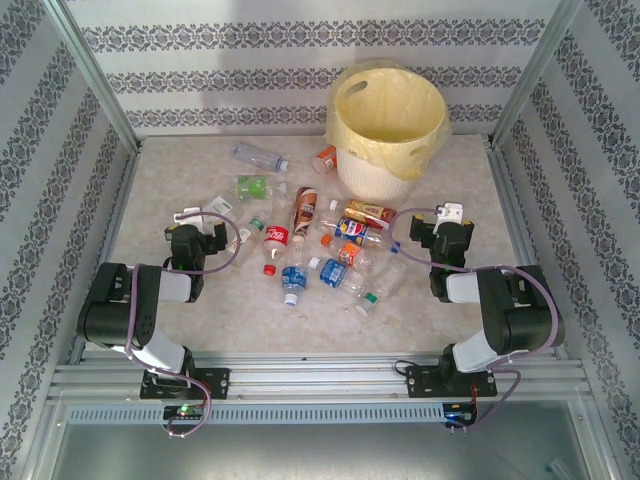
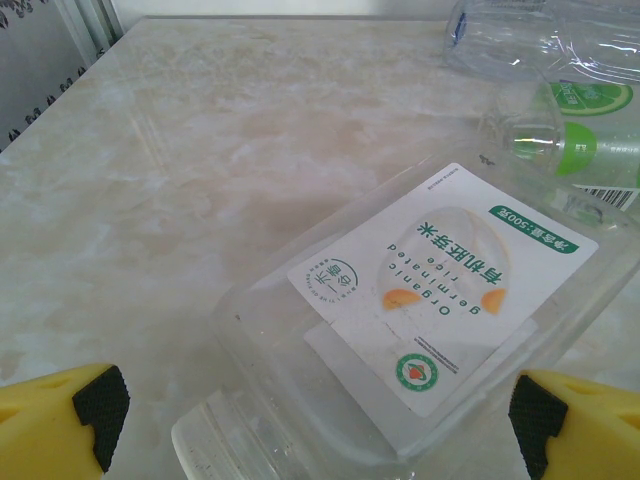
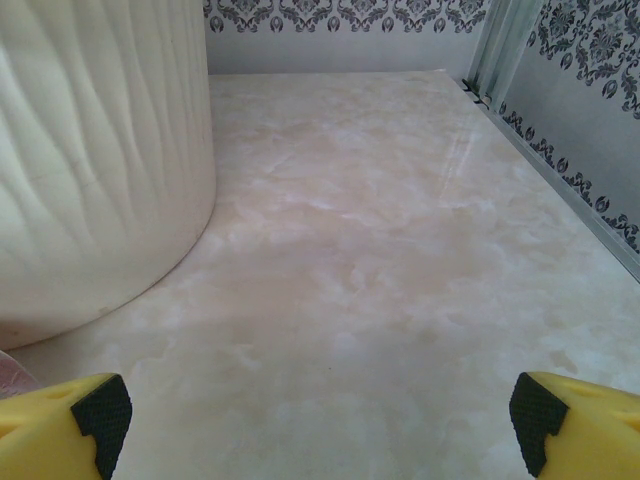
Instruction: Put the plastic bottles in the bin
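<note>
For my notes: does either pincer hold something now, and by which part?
Nothing is held. The left pincer and the right pincer are both open.

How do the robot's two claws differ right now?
The left gripper has a clear, white-labelled bottle lying right before it; the right gripper faces bare table beside the bin. The left gripper is farther from the bin; the right gripper is close. Both stand open, empty.

Bin (image 1: 375, 178) white, ribbed; liner (image 1: 392, 108) yellow; table (image 1: 225, 322) beige marble; walls (image 1: 300, 40) grey damask.
</note>
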### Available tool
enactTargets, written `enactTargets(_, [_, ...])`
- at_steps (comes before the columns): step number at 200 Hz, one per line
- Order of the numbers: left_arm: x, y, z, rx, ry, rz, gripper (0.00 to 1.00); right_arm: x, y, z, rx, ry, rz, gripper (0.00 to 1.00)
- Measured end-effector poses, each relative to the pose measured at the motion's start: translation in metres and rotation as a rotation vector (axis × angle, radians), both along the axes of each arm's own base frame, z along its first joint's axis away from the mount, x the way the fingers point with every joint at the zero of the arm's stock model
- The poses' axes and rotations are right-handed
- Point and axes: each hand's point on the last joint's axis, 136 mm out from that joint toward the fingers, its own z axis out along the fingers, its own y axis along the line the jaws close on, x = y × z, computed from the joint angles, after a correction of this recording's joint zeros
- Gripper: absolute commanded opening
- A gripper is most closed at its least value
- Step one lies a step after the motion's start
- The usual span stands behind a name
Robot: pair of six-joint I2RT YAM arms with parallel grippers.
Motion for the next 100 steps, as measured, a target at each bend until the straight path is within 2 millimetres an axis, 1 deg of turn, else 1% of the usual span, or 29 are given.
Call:
enactTargets(87, [-0.0005, -0.0008, -0.0011, -0.001, 0.014, -0.005, 1.00, -0.0001, 0.0001, 0.0000, 0.000, 0.000, 0.000, 0.98])
enactTargets(100, [-0.0011, -0.0013, 0.0030, -0.001, 0.037, -0.008, 1.00, -0.0004, 0.0013, 0.0027, 0.001, -0.003, 0.008, 0.98])
